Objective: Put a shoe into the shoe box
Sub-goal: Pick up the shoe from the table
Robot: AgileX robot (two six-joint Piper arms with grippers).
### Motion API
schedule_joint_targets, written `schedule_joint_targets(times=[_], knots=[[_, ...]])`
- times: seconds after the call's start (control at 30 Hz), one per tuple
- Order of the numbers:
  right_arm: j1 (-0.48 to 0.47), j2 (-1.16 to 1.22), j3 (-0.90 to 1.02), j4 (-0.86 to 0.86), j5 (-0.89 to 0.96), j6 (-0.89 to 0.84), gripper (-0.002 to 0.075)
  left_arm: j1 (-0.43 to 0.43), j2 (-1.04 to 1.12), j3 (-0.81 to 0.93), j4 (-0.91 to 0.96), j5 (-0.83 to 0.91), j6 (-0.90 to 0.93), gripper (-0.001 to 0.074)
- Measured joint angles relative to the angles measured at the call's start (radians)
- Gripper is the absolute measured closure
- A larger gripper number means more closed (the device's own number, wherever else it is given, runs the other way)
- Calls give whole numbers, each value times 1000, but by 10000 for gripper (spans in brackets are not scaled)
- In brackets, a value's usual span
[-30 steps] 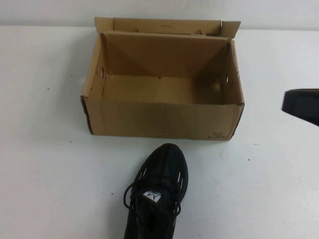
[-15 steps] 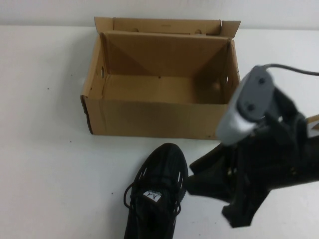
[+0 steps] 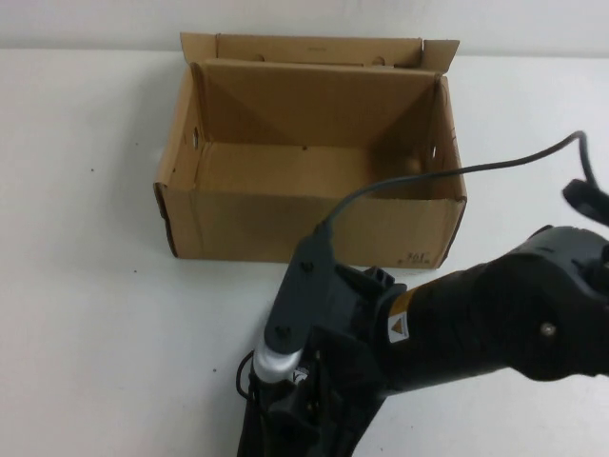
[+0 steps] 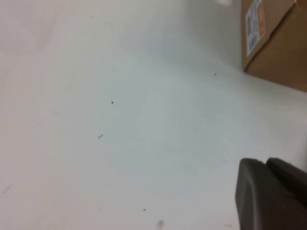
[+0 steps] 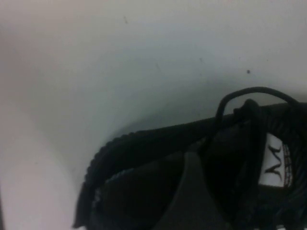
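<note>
Reaching in from the right side of the high view, the right arm is seen stretched across the near edge of the tabletop, with the right tool directly over the shoe. Most of the shoe is covered by the arm and its wrist camera in that view; only a dark sliver and a loop of lace are visible at the bottom edge. In the right wrist view the shoe is shown close up, its white logo tag and a lace loop visible, with one dark finger of the tool lying over its opening. Whether the right tool is apart or closed on the shoe cannot be told.

Just beyond the shoe, the shoe box stands open on the tabletop, its flap lid folded back at the far side.

The left tool is seen only in the left wrist view, low over bare tabletop, with a corner of the shoe box some way off; it is closed and empty.
</note>
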Motion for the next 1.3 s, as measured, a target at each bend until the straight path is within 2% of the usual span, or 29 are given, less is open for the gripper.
schedule_joint_targets(times=[0.17,0.3,0.4,0.47,0.5,0.6,0.8,1.03,1.1,1.3], knots=[[0,78,0,-83,-75,5,290,0,0,0,0,26,0,738],[0,118,0,-197,-100,4,363,0,0,0,0,30,0,738],[0,138,0,-238,-102,4,471,0,0,0,0,33,0,738],[0,138,0,-242,-100,4,600,0,0,0,0,33,6,738],[0,138,0,-240,-98,4,640,0,0,0,0,33,15,738],[2,138,0,-231,-96,4,711,0,0,0,0,35,68,738],[2,97,-32,-174,-50,4,732,0,0,0,-103,24,200,738],[2,68,-203,-40,77,4,733,0,0,-1,-461,-57,514,726],[2,68,-252,-28,117,4,733,0,0,-1,-513,-83,538,680],[2,65,-377,-43,216,4,734,0,0,-1,-550,-105,552,454]])
